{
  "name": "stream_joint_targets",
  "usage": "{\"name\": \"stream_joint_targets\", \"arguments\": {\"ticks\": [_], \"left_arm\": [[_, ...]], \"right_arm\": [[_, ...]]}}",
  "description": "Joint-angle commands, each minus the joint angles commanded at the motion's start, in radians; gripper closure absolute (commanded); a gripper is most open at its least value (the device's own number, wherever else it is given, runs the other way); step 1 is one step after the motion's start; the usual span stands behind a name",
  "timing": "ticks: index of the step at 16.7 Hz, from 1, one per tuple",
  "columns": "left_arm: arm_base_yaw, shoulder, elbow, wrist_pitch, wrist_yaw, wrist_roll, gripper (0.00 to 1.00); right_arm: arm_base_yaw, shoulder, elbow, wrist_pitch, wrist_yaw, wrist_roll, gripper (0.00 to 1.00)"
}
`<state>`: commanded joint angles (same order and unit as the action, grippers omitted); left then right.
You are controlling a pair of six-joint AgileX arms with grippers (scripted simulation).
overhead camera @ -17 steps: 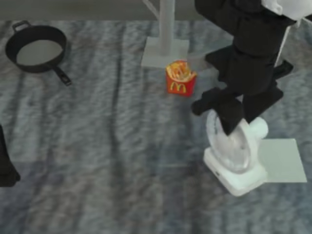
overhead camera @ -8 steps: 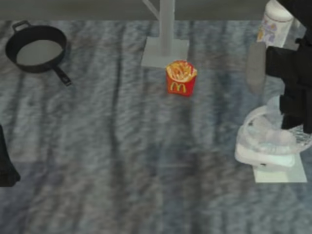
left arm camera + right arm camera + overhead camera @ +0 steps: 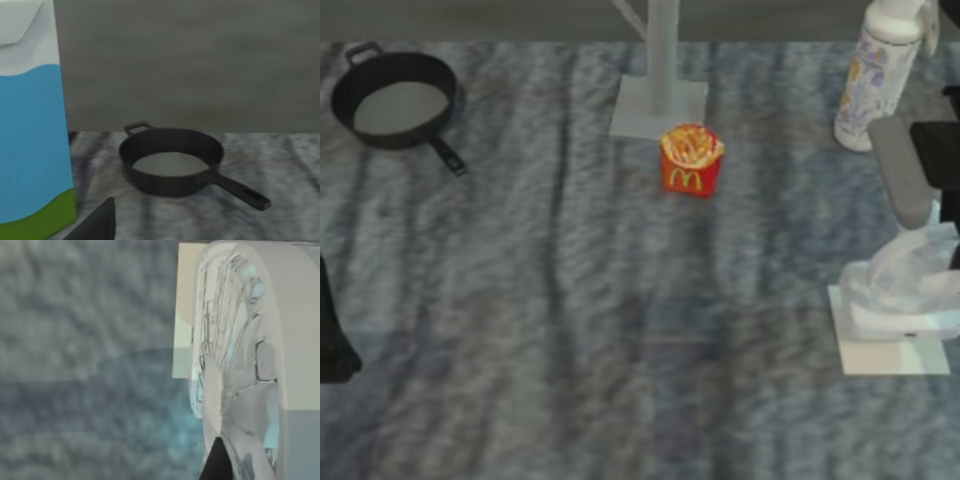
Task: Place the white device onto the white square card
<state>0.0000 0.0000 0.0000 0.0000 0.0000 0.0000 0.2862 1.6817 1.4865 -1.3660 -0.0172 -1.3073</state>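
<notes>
At the right edge of the surface (image 3: pixel 570 330), the white device (image 3: pixel 905 295) sits over the white square card (image 3: pixel 890 355), covering its far part while the near strip shows bare. My right hand (image 3: pixel 945 215) hangs at that same edge, mostly cut off by the frame, and I cannot tell how far its fingers are parted or whether they grip the device at all. To finish this step well, I would lower straight down until the base lies flat on the card, let go without twisting, and lift clear vertically so nothing drags the device toward the patterned spray bottle (image 3: pixel 878 75) standing just beyond. From the right wrist camera the device (image 3: pixel 245 365) fills the right part of the frame with the card (image 3: pixel 186 310) behind it, but whether base and card touch is hidden. My left arm is parked at the left edge, its wrist camera facing a black skillet (image 3: pixel 172 167) beside a blue-and-white carton (image 3: pixel 30 115); its hand is only partly visible. A fries box (image 3: pixel 692 160) stands mid-surface.
</notes>
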Motion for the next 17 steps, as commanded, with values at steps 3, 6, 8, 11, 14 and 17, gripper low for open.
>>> {"name": "stream_joint_targets", "arguments": {"ticks": [3, 6, 8, 11, 14, 17], "left_arm": [[0.0, 0.0, 0.0, 0.0, 0.0, 0.0, 0.0], [0.0, 0.0, 0.0, 0.0, 0.0, 0.0, 0.0], [0.0, 0.0, 0.0, 0.0, 0.0, 0.0, 0.0], [0.0, 0.0, 0.0, 0.0, 0.0, 0.0, 0.0], [0.0, 0.0, 0.0, 0.0, 0.0, 0.0, 0.0], [0.0, 0.0, 0.0, 0.0, 0.0, 0.0, 0.0]], "right_arm": [[0.0, 0.0, 0.0, 0.0, 0.0, 0.0, 1.0], [0.005, 0.005, -0.014, 0.016, -0.001, 0.002, 1.0], [0.002, 0.007, -0.054, 0.063, 0.0, 0.003, 1.0], [0.001, 0.015, -0.115, 0.13, 0.0, 0.001, 1.0], [0.0, 0.015, -0.121, 0.136, 0.0, 0.001, 1.0], [0.0, 0.015, -0.121, 0.136, 0.0, 0.001, 0.85]]}}
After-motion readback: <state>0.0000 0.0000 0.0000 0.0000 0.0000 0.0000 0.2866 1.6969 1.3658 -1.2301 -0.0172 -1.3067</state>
